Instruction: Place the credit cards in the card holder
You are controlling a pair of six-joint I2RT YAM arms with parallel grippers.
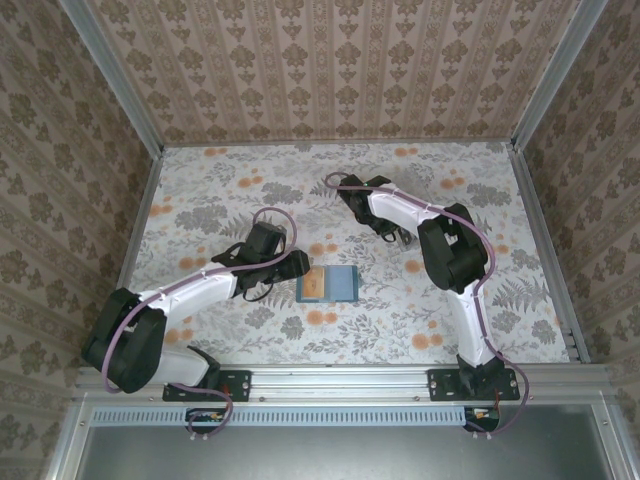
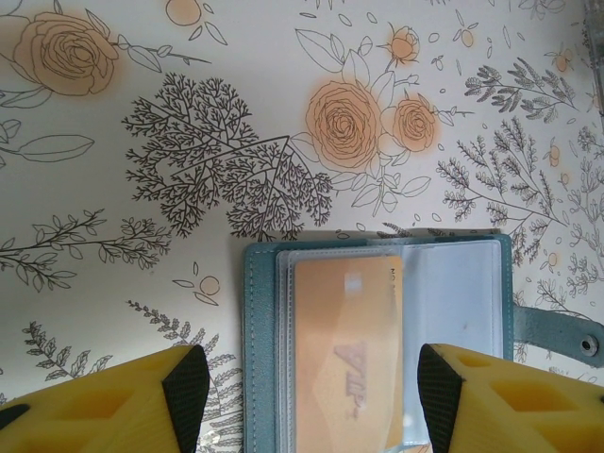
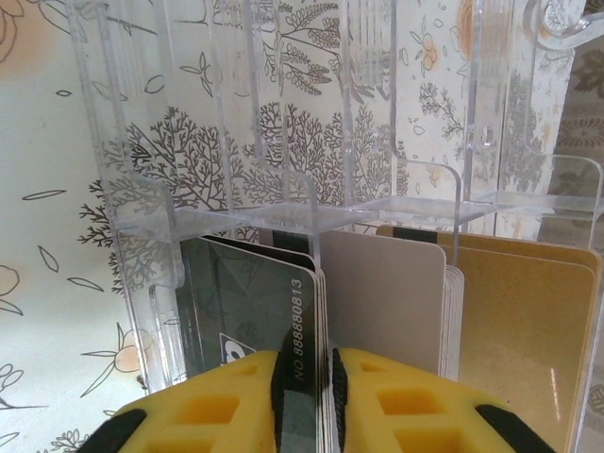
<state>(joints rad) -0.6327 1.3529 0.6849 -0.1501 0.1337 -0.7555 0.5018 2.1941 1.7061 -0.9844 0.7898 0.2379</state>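
Note:
The card holder (image 1: pixel 342 285) lies open and flat at mid-table, teal-edged (image 2: pixel 255 330), with a tan credit card (image 2: pixel 344 349) inside a clear pocket on its left half. My left gripper (image 2: pixel 311 396) hovers over it, open, its pads (image 2: pixel 186 387) straddling the card's width without touching. Farther right, my right gripper (image 3: pixel 309 382) is at a clear rack (image 3: pixel 283 142) of upright credit cards. Its pads are closing from both sides around the edge of the dark grey cards (image 3: pixel 245 302). White cards (image 3: pixel 387 293) and tan cards (image 3: pixel 514 321) stand in the neighbouring slots.
The floral table (image 1: pixel 250 190) is walled on three sides by patterned panels, with a metal rail (image 1: pixel 340 380) at the near edge. The holder's snap tab (image 2: pixel 566 335) sticks out on its right side. The right arm (image 1: pixel 455 250) bends over the table's right half.

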